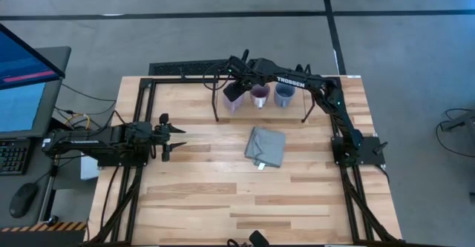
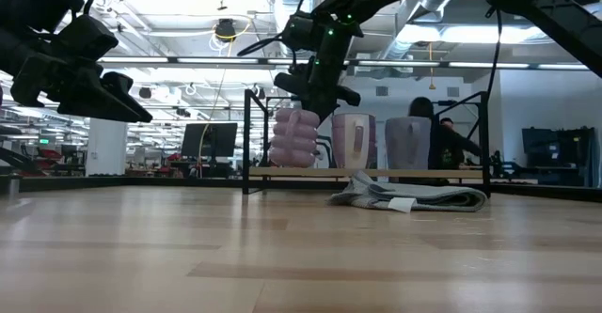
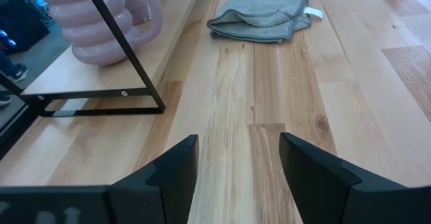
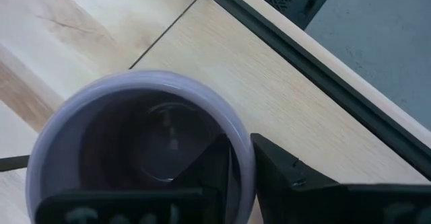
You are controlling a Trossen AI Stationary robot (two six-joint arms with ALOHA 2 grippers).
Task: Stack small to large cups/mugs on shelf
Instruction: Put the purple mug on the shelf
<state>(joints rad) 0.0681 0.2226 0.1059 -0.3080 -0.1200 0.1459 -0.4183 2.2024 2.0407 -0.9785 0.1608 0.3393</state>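
A wooden table [image 1: 223, 195] is seen from above, with two dark robot arms on it. Near the far edge stands a low black rod shelf [image 1: 217, 99], and three mugs are lined up in a row within its frame. At one end is a pale lavender mug [image 2: 295, 137] with a ribbed, bulging body. In the middle is a purple mug [image 1: 260, 95], and at the other end a blue-grey mug [image 1: 284, 93]. From table height all three are seen upright, side by side, on the wood between the shelf's legs.

The right arm is stretched along the far edge, above the row of mugs. The right gripper [image 4: 241, 167] is at the lavender mug: in the right wrist view one finger is seen inside the rim and the other outside it, so the mug's wall is pinched between them. The mug's dark inside is seen from straight above in that view.

The left arm is parked at the left side of the table, well apart from the shelf. The left gripper [image 3: 238, 162] is held above bare wood with its fingers spread and nothing between them.

A grey folded cloth [image 1: 265, 147] with a small white tag lies near the table's middle, just in front of the shelf. A person is partly seen in the room behind the mugs.
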